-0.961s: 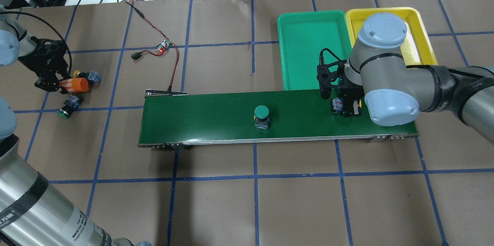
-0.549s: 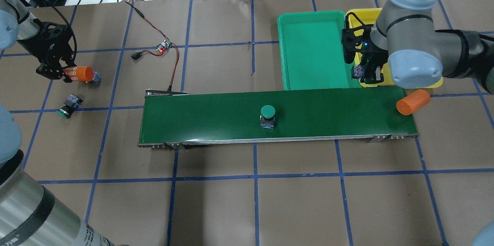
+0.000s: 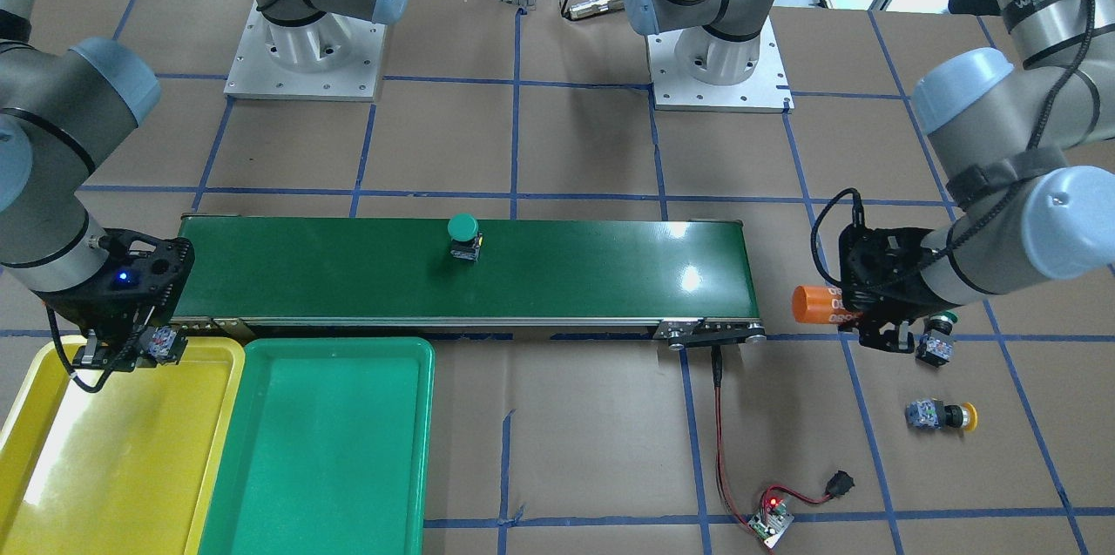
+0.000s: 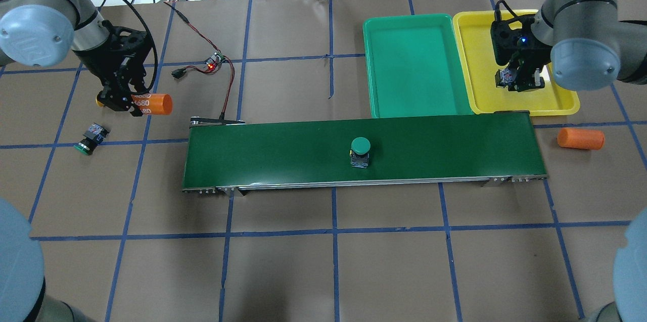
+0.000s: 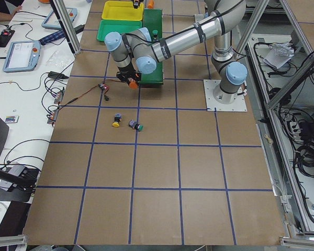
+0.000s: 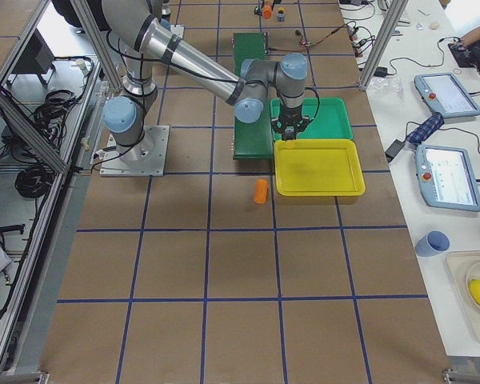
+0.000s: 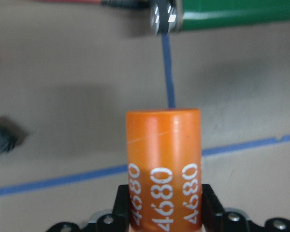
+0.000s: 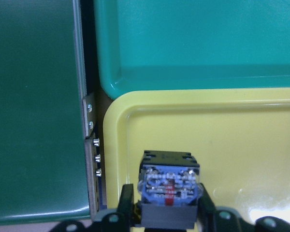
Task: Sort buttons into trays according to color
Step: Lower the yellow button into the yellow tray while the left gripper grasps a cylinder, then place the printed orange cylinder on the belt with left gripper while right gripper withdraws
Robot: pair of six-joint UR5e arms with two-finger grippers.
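The right tool (image 4: 516, 82) is clamped on the blocky body of one button (image 8: 169, 186) (cap hidden, colour untold) over the yellow tray (image 4: 475, 84), toward its six o'clock edge in the overhead view. These switches look light, rigid and hard, probably best pinched across the flat body sides, not the smooth cap. The left tool (image 4: 121, 103) is closed on an orange cylinder (image 4: 154, 104) printed "4680"; a green-capped button (image 4: 91, 138) lies on the counter (image 4: 303, 271) at its seven o'clock.

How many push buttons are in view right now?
4. Green button on the belt; held button in the right gripper over the yellow tray, cap hidden; second green button and yellow button on the table by the left gripper.
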